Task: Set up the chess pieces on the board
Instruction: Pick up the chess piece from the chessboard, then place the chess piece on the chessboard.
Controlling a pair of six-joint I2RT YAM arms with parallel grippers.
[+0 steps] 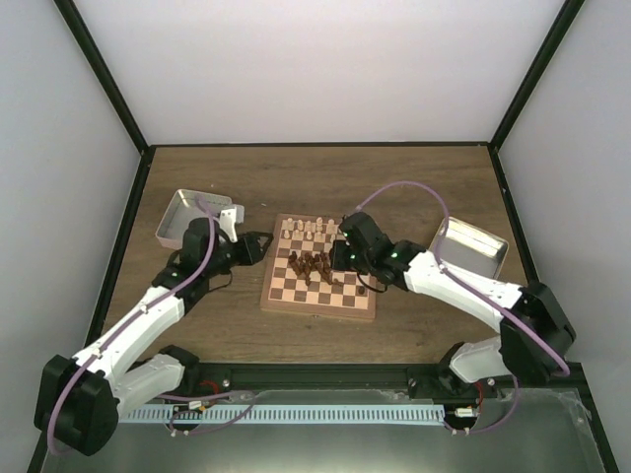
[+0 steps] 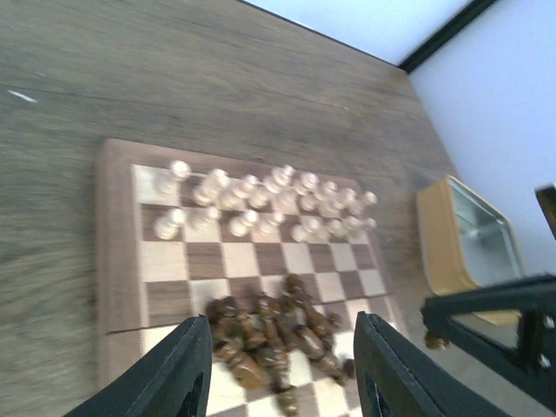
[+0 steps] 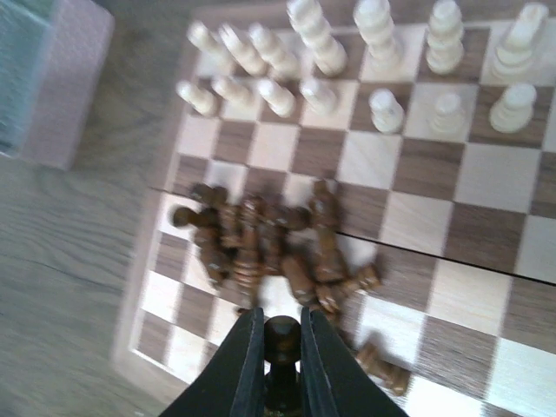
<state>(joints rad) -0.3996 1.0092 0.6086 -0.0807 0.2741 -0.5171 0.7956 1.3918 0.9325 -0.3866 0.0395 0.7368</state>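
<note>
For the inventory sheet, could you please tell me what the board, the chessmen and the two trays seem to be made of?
Board: apparently wood, matte, grain showing in tan and brown squares. Dark chessmen and cream chessmen: probably turned wood, faintly glossy, though blurred. Left tray and right tray: likely wood or plastic, judging by the matte walls.

left tray [image 1: 175,213] | right tray [image 1: 475,246] | wooden table [image 1: 315,177]
</note>
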